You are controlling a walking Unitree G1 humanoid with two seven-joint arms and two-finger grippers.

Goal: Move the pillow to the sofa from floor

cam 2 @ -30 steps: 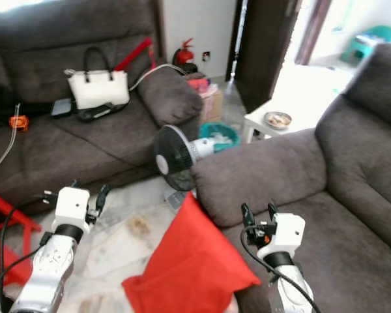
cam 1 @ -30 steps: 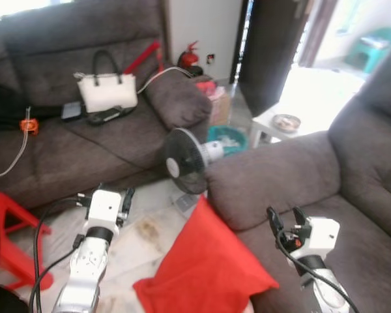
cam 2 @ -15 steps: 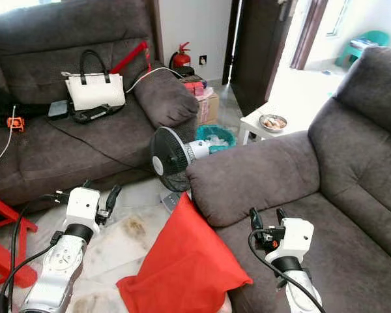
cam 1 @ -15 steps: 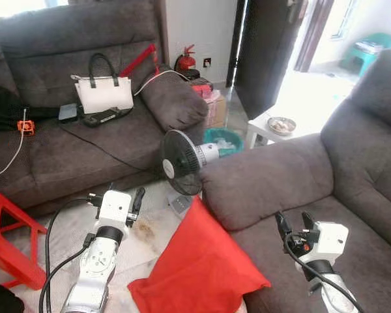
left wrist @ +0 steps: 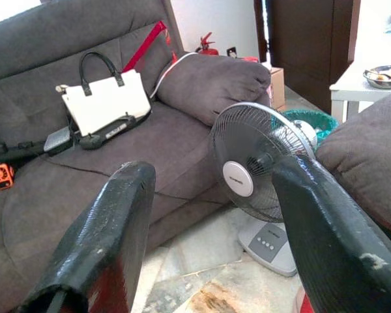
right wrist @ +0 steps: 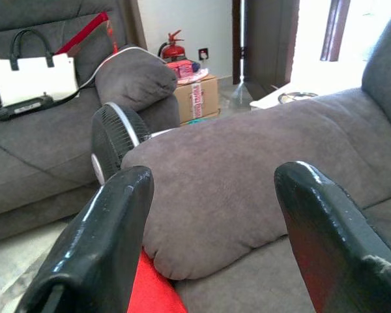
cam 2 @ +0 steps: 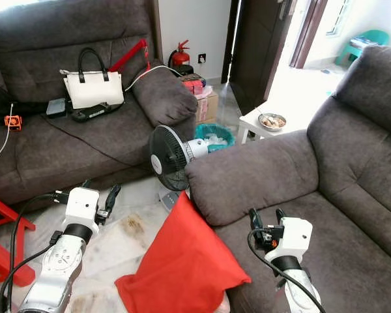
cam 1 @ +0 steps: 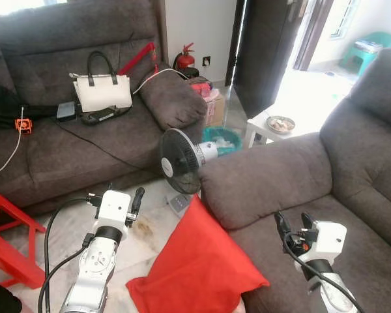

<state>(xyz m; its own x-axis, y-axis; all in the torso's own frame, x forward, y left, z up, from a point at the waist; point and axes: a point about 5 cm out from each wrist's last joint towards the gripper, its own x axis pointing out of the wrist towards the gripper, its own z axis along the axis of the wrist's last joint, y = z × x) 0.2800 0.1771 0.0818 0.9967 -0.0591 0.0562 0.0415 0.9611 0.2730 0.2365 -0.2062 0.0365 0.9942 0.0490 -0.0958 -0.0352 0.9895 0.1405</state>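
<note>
Pillow: one item, plain bright red fabric cover, square with pointed corners, no visible print or trim. Location: held up by a person's hand in front of the near right sofa, just below its rounded armrest, with a standing fan just beyond its upper corner. Handling, as judged: light, soft and compressible, not fragile; the cloth should give good friction, but the filling will sag and fold if pinched at one corner. Best hold is likely the upper edge or a side edge, fingers sunk deep into the bulk, or one end effector on each side. Left end effector: released, fingers spread, over the floor left of the pillow. Right end effector: released, fingers spread, over the sofa seat right of the pillow. Neither touches the pillow.
</note>
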